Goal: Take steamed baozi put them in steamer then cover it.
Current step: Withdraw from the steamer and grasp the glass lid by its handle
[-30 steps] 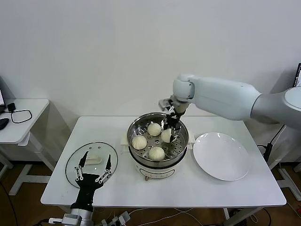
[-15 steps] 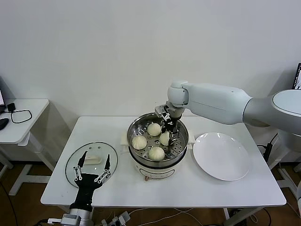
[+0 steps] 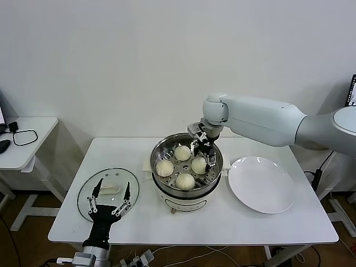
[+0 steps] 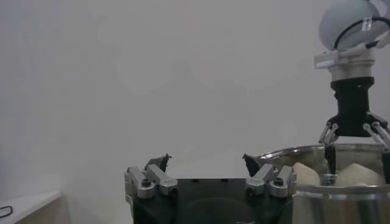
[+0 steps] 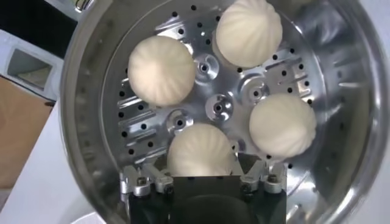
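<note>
Loading step at its end, lid step pending. The right gripper [image 3: 204, 154] hangs inside the steamer [image 3: 161, 146], its jaws spread and holding nothing — the bun directly beneath it [image 3: 199, 165] sits free on the perforated tray [image 5: 234, 100], between the parted fingers rather than clamped by them. In the right wrist view all four steamed baozi [image 5: 161, 70] rest on the tray around its centre, apart from one another, the nearest one just under the gripper's own body. The white plate [image 3: 261, 184], to the outside of the right gripper and just beside the steamer, holds no buns.

The left gripper [image 3: 109, 200] waits high above the near table edge, fingers spread and empty, with the cover [image 3: 89, 192] lying flat on the table below and ahead of its fingertips; the cover's white handle [image 3: 110, 189] shows between them in the head view.

Judged from this layout, the buns are all placed and only covering remains. The next move calls for the right gripper to rise clear of the steamer's rim — otherwise the arm blocks the opening — and for a grasp on the cover's handle, then a level carry across to seat the lid on the rim.
</note>
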Controlling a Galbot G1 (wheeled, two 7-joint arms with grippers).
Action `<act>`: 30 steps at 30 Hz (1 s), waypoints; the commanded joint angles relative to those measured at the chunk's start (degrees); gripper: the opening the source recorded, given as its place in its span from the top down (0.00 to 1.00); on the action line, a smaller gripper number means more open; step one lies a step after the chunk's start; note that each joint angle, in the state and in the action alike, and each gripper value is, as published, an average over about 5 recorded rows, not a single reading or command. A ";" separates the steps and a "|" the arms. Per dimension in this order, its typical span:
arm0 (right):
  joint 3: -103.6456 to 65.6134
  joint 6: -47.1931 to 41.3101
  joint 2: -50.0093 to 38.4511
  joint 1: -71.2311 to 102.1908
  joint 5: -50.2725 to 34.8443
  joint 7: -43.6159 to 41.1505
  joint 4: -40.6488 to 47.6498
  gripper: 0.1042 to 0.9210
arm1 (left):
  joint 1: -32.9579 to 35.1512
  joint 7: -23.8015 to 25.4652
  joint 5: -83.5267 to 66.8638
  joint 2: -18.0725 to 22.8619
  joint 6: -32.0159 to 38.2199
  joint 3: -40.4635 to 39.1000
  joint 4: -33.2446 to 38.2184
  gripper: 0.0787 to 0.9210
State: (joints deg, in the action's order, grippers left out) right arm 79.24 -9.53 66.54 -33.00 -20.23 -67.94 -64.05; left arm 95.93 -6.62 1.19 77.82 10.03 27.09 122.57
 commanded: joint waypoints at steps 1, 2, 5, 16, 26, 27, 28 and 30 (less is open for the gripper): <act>-15.92 4.17 -9.31 1.73 -2.35 4.86 -3.44 0.12 | -0.87 -0.09 1.74 -0.15 0.19 0.51 -0.87 0.12; -18.07 6.50 -11.08 2.37 -4.55 8.81 -4.10 0.12 | -1.25 -0.15 2.62 -0.25 0.33 0.74 -1.23 0.12; -21.03 14.89 -16.49 5.00 -9.85 29.50 -7.25 0.12 | -2.89 -0.48 6.37 -0.85 1.01 1.60 -2.88 0.12; -56.21 26.58 -27.38 44.35 -4.25 87.57 -18.84 0.12 | -10.07 -3.54 36.77 -5.09 3.36 5.72 -15.85 0.12; -92.39 28.34 -19.99 81.19 -4.23 87.47 -19.97 0.12 | -10.95 -5.77 65.04 -6.56 2.87 10.80 -26.03 0.12; -94.08 28.48 -19.02 83.11 -4.16 87.04 -20.06 0.12 | -11.14 -5.90 66.39 -6.79 2.84 10.95 -26.75 0.12; -95.81 28.57 -18.00 84.98 -4.08 86.58 -20.30 0.12 | -11.30 -6.00 67.73 -7.03 2.86 11.02 -27.47 0.12; -98.33 28.67 -16.27 88.02 -3.93 85.84 -20.98 0.12 | -11.68 -6.31 70.00 -7.46 3.07 10.96 -28.84 0.12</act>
State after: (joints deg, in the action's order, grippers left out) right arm 11.97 15.32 46.25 22.96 -24.49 3.59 -81.24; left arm 86.74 -10.99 44.33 72.43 12.85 34.89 104.37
